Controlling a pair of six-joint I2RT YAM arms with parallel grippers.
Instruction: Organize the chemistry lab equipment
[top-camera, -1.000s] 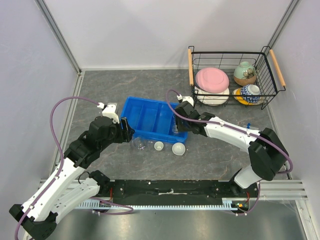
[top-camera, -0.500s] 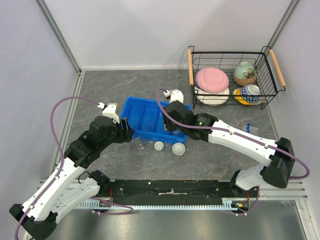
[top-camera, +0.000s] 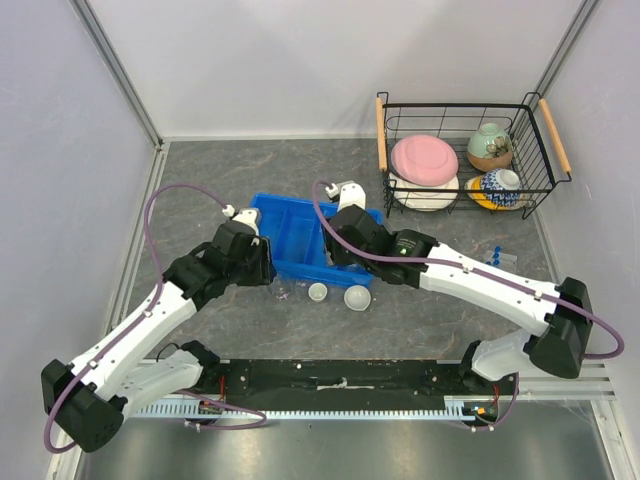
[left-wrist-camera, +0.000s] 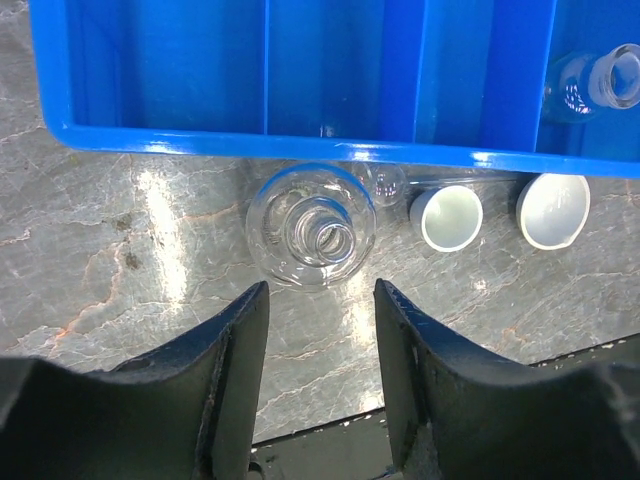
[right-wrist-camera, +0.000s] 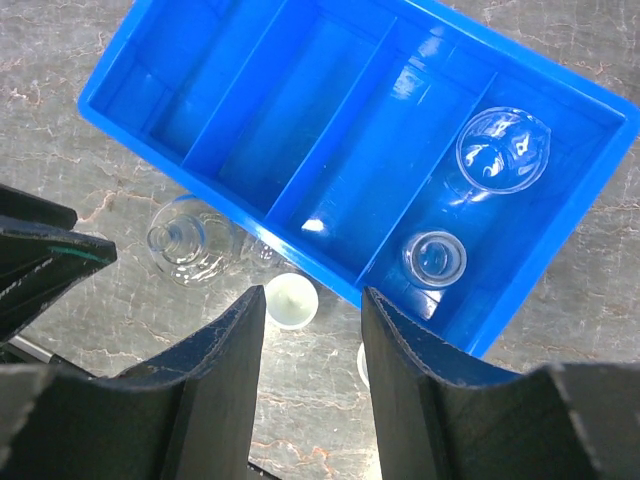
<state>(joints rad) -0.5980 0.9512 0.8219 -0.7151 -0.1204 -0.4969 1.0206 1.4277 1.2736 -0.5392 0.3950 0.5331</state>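
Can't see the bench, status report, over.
Left gripper open, aimed at flask beside blue tray. Right gripper open above tray. White dishes nearby, path clear.

The left arm (top-camera: 140, 325) reaches from 7 o'clock toward the middle, elbow raised. Its wrist bends so that the left gripper (left-wrist-camera: 318, 290) points down, jaws parted and holding nothing. The right arm (top-camera: 470, 280) reaches in from 4 o'clock, long and low. The right gripper (right-wrist-camera: 312, 297) sits at 3 o'clock of the left one, also facing down, jaws apart and empty.
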